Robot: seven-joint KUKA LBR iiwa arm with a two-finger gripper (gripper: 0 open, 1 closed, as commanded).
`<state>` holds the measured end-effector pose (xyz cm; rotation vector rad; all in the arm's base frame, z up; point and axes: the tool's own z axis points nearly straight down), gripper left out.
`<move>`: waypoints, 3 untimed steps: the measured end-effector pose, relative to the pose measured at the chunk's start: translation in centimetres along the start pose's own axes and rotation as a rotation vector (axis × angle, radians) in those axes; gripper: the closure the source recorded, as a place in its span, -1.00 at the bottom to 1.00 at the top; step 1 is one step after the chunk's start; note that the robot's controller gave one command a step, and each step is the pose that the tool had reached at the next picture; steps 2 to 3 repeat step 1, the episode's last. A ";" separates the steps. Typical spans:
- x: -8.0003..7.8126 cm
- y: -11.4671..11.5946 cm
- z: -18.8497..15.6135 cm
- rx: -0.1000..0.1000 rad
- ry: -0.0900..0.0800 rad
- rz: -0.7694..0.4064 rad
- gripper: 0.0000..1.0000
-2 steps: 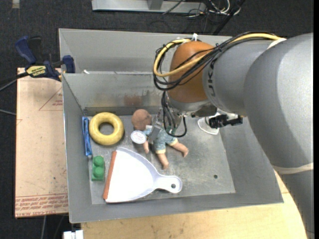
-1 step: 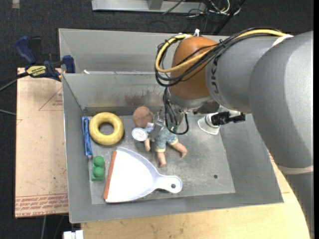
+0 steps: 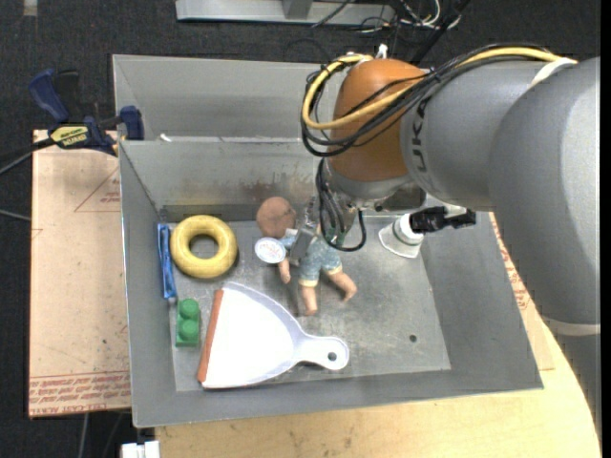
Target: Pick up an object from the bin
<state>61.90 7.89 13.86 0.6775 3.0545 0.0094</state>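
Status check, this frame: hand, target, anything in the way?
Hand low over the doll mid-bin, hold unconfirmed. White dustpan and yellow ring close by, clear of the hand.

bin (image 3: 430, 322): grey metal, matt, scuffed floor
ring (image 3: 181, 248): yellow plastic, glossy, smooth
dustpan (image 3: 250, 337): white plastic, smooth
doll (image 3: 315, 270): bare plastic limbs, blue cloth clothing
green block (image 3: 187, 321): matt plastic
wrist cover (image 3: 377, 113): orange, glossy, smooth

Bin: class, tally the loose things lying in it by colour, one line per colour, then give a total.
Yellow: 1, ring
Blue: 1, stick
Green: 1, knobbed block
White: 3, dustpan, small disc, rounded piece
Mixed colours: 1, doll
Total: 7
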 end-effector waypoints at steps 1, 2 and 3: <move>-0.1 0.1 -1.6 -0.002 -0.004 -0.001 1.00; -0.1 0.1 -1.6 -0.002 -0.004 -0.001 1.00; -0.1 0.1 -1.6 -0.002 -0.004 -0.001 1.00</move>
